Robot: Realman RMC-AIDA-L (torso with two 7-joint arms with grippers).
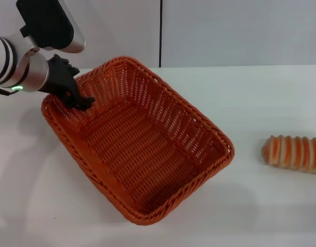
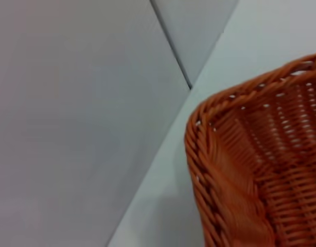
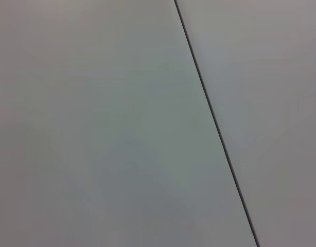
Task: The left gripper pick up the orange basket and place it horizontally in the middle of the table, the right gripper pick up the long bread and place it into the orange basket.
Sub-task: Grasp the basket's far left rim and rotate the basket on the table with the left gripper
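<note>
While the orange basket (image 1: 142, 149) lies on the white counter (image 1: 261, 103), a little to the left of the middle and turned diagonally, the left pincer (image 1: 78, 100) is at its far left corner, with the black fingers at the braided rim. They appear to be open at the rim there, one finger inside the wall. The left wrist view shows the same corner of the basket (image 2: 240, 170) very close, but not the fingers themselves.

The step in hand seems to be the first one: moving the basket to the middle and setting it horizontally. It is not yet square to the counter edge, so the next move probably calls for gripping the rim and turning the basket while shifting it toward the centre, without letting the rim slip from the grip.

Inside the basket there is nothing; only the woven bottom is visible. The long bread (image 1: 294, 153) lies on the counter at the right, well apart from the basket. The right pincer is not visible in any view, so its state cannot be told.
</note>
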